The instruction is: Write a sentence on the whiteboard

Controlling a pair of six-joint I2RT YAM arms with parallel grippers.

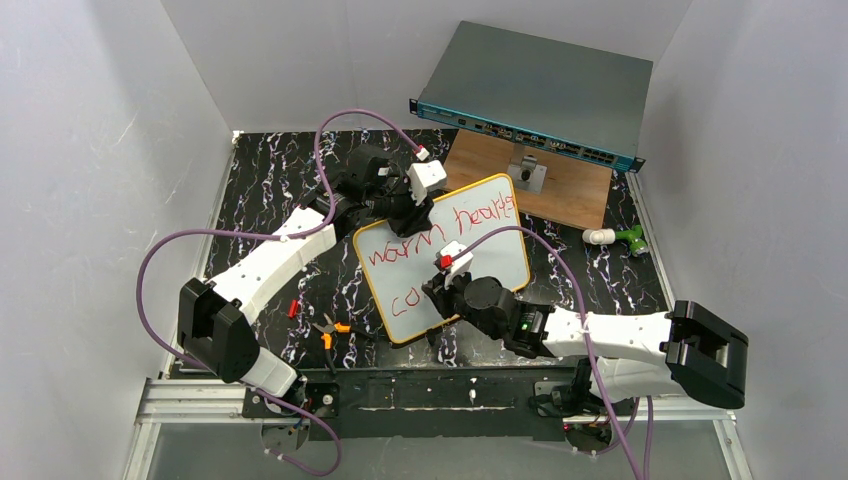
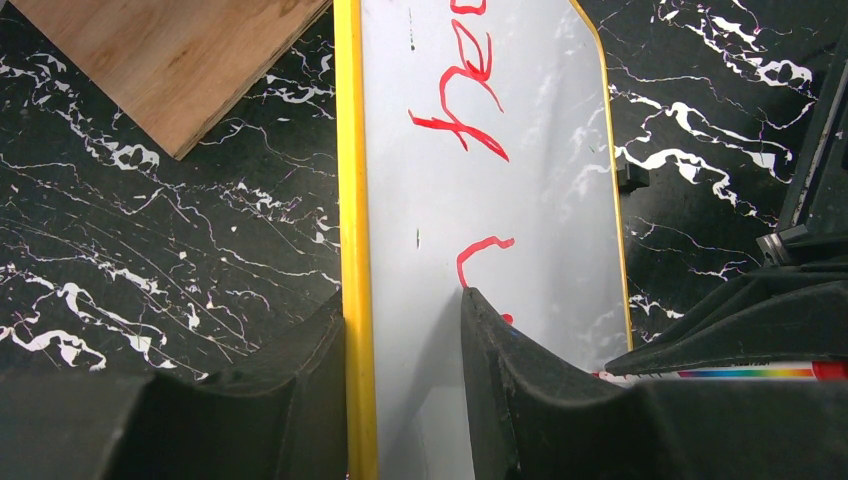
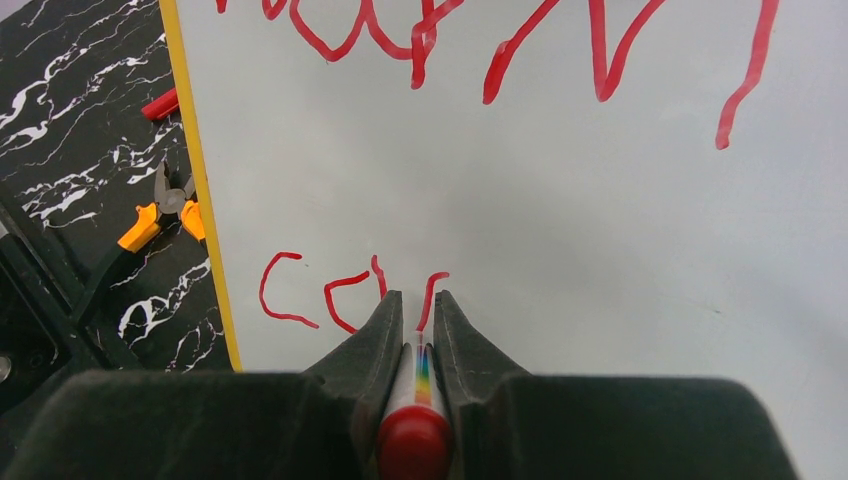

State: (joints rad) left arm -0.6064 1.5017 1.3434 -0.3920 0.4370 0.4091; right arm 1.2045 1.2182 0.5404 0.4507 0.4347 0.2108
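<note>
Pinching a red-capped marker (image 3: 418, 380), the right gripper (image 3: 412, 300) holds its tip at the second line of the sentence (image 1: 480, 212), while the left gripper (image 2: 405, 320) clamps the board's (image 1: 500, 260) far-left rim near the table's (image 1: 260, 200) middle.

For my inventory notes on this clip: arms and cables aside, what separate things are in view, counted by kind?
whiteboard: 1
marker: 1
pliers: 1
small red piece: 1
rack-mount box: 1
wooden board: 1
metal bracket: 1
green-and-white object: 1
Total: 8
</note>
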